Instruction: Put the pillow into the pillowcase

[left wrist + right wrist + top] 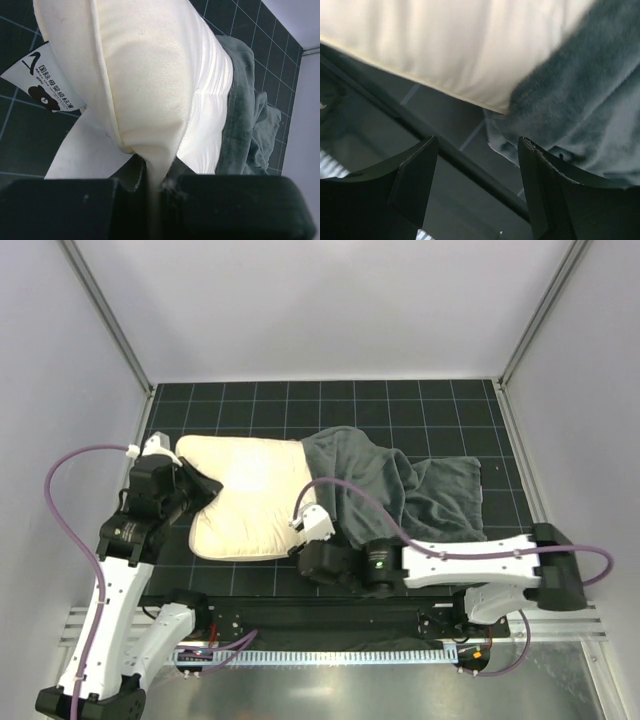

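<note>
one end of the pillow point(250, 502) sits inside the pillowcase point(410, 485), long axis running away from the left pincer point(155, 180), which clamps its outer edge. right pincer point(477, 145) gapes empty, pillowcase hem just ahead of it; right arm nearer, likely takes hold there.

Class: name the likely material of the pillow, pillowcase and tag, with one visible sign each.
The pillow looks like smooth matte cream woven cloth, perhaps cotton or polyester: fine weave, puffy folds. The pillowcase looks like plush grey fleece: fuzzy nap, limp drape. The tag is a thin white printed label, fabric or paper, unclear.
</note>
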You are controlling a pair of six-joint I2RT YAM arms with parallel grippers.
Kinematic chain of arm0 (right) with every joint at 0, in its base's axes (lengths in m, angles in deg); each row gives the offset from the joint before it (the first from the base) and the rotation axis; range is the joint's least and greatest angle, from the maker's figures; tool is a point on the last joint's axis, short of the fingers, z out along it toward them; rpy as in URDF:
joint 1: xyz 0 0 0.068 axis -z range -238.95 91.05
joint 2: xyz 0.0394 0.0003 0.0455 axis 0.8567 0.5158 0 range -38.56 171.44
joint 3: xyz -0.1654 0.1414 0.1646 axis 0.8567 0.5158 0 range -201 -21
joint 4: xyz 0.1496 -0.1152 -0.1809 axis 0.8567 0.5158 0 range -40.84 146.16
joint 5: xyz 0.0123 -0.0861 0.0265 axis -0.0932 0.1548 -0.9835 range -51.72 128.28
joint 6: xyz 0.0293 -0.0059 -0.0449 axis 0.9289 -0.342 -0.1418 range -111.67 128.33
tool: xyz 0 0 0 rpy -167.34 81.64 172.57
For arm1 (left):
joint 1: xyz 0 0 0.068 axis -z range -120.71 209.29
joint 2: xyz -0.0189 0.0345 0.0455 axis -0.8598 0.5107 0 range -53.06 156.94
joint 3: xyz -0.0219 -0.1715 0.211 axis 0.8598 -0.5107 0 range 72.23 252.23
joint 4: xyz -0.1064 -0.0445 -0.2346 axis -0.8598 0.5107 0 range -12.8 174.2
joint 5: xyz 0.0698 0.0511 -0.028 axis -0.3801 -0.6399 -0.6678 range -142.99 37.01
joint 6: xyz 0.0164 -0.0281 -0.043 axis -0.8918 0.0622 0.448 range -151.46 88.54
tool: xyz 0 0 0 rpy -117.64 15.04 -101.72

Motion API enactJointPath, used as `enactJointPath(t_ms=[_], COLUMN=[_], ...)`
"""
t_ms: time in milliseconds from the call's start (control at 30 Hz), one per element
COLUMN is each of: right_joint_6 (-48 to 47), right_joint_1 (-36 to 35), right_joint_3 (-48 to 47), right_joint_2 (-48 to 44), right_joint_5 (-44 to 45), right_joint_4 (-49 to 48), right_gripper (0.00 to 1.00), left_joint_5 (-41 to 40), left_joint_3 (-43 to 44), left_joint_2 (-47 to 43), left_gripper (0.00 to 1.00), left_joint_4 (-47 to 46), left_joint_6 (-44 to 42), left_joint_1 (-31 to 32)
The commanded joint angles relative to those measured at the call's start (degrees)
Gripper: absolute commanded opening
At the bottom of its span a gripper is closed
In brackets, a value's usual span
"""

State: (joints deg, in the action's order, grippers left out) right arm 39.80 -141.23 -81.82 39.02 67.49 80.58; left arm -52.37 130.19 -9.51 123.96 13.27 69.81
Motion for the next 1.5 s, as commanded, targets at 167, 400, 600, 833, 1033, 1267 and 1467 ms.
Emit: enactJointPath(t_ms=[167, 400, 600, 833, 1033, 1267, 1467], right_joint_6=[28.0, 46.6, 46.8, 43.8, 14.9, -4.9, -15.7], right_joint_1=[-2.6, -3.0, -2.7, -2.0, -6.3, -11.0, -10.1], right_joint_3=[-22.3, -37.3, -28.8, -22.9, -20.9, -37.5, -54.5], right_joint_2=[31.6, 52.0, 47.9, 41.1, 28.5, 24.7, 26.4], right_joint_5=[30.3, 32.8, 31.8, 32.0, 22.0, 13.0, 6.2], right_joint_4=[33.8, 55.9, 48.5, 43.5, 18.4, 11.7, 10.8], right_gripper=[0.72, 0.75, 0.56, 0.04, 0.04, 0.04, 0.04], left_joint_5=[0.8, 0.3, 0.3, 0.5, 0.9, 3.8, 10.5], left_joint_3=[4.8, 5.6, 5.5, 5.5, 7.0, 14.4, 17.5], left_joint_2=[0.9, 1.4, 2.1, 2.5, 3.5, 6.8, 8.7], left_gripper=[0.0, 0.0, 0.0, 0.0, 0.0, 0.0, 0.0], left_joint_4=[-2.3, -1.0, -0.9, -1.0, -1.1, 0.7, 0.9], left_joint_6=[-0.8, -1.9, -2.2, -2.4, -2.1, -1.8, -0.2], left_joint_1=[-0.1, -0.1, 0.0, -0.1, -0.1, 0.0, 0.0])
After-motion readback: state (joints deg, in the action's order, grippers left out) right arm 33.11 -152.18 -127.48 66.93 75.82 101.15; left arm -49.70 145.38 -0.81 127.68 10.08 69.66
